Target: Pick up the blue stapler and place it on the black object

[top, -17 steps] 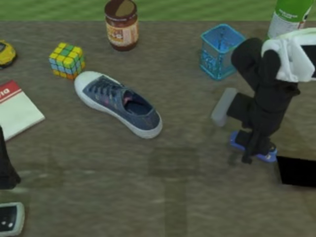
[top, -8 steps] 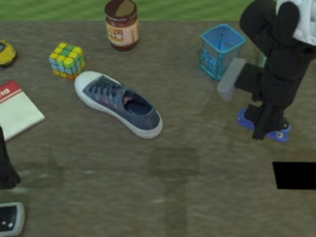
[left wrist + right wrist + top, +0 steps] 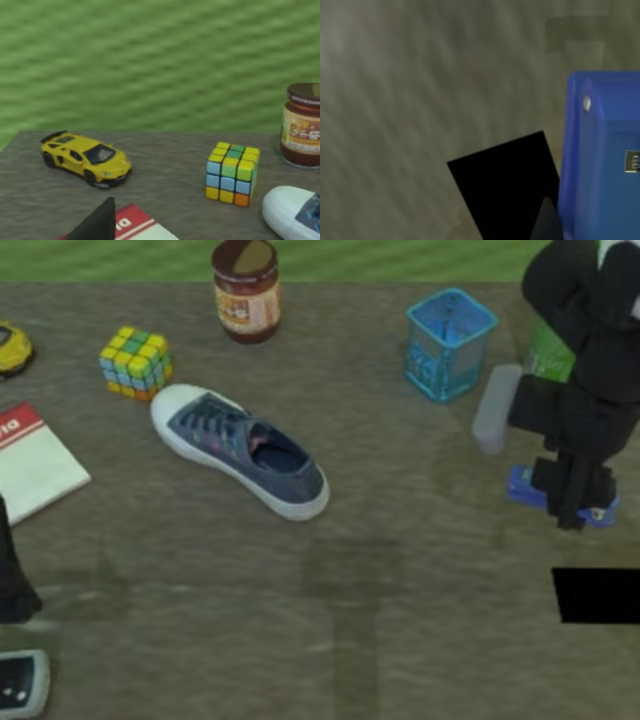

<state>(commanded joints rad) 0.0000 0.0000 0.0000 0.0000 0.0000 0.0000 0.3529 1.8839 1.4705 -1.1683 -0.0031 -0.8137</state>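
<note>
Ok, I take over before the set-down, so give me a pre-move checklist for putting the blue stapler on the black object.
1. Grip: right gripper closed around the blue stapler: ok.
2. Stapler lifted off the table: cannot tell.
3. Stapler over the black object: not ok, it is beside it, toward the far edge.
4. Black object's top bare: ok.
5. Blue cup out of the path: ok.
6. Left arm parked at the table's left edge: ok.
</note>
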